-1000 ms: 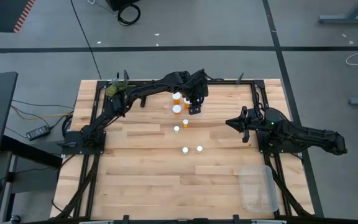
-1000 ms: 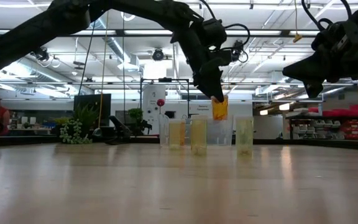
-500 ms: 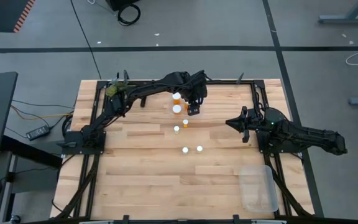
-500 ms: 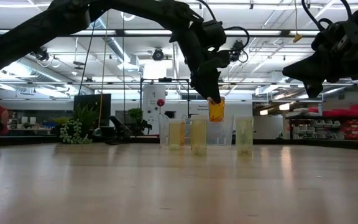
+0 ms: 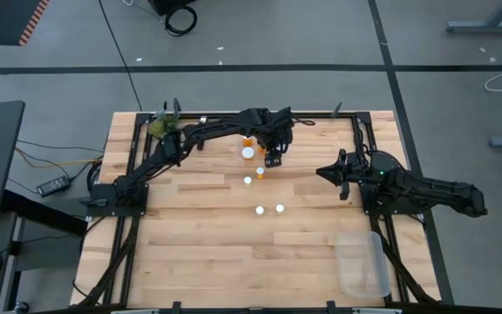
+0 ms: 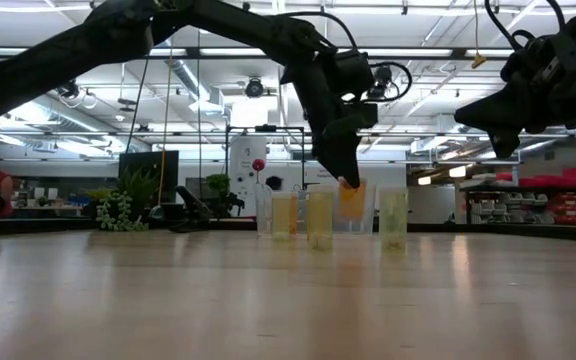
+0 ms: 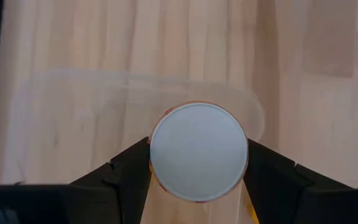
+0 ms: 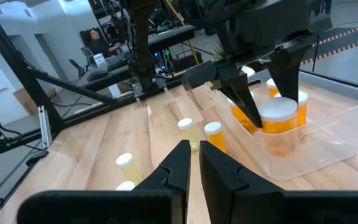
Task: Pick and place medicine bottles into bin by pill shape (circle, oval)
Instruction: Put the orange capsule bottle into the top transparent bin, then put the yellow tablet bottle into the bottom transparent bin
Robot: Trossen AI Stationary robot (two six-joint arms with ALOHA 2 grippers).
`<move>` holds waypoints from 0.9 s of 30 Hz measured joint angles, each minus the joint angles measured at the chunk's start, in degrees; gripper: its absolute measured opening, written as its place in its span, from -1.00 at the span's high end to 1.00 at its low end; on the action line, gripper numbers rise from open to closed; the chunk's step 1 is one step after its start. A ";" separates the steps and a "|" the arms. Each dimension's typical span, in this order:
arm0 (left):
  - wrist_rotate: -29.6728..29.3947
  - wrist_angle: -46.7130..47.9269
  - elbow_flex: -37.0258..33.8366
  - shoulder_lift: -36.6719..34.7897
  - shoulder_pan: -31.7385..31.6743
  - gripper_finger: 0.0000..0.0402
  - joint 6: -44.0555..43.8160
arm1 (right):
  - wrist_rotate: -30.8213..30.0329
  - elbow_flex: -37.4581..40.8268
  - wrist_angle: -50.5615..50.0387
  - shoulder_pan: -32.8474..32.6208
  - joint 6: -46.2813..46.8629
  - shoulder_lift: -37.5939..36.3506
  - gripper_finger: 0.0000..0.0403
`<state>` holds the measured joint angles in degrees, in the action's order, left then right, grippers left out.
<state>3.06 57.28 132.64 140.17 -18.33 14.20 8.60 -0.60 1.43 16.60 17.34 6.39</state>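
Observation:
My left gripper is over the far middle of the table, shut on a small orange bottle with a white cap. The bottle is down inside a clear plastic bin. Other orange bottles stand in that bin. Several more bottles stand upright on the wood, nearer the front. My right gripper is shut and empty, hovering to the right of the bottles. My left gripper pinches the bottle at its white cap between its two fingers, one on each side. The fingers come from above, pointing down. The bottle hangs upright below them inside the bin; whether its base touches the bin floor, I cannot tell.
A second clear bin sits at the near right corner. A green leafy clump is at the far left corner. Black frame rails run along the table's left, right and far sides. Bare wood lies at the near left.
My left gripper has gone down with the orange bottle, lowering it from above the bin's rim to inside the bin. It has stayed shut on the bottle, which stays upright.

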 joint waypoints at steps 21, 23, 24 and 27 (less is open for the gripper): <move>0.45 1.48 0.00 0.14 0.24 -0.44 2.10 | 0.00 0.00 0.00 0.00 0.00 0.26 0.80; 0.45 1.77 0.00 0.14 0.24 -0.45 2.10 | 0.00 0.00 0.00 -0.02 0.00 0.26 0.80; 0.46 1.82 0.00 0.14 0.24 -0.46 2.10 | 0.00 0.00 0.00 -0.02 0.00 0.26 0.80; 0.47 1.88 0.00 0.14 0.24 -0.47 2.10 | 0.00 0.00 0.00 -0.01 0.00 0.26 0.80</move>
<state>3.53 59.16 132.64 140.31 -18.09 16.29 8.60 -0.60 1.43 16.59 17.34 6.66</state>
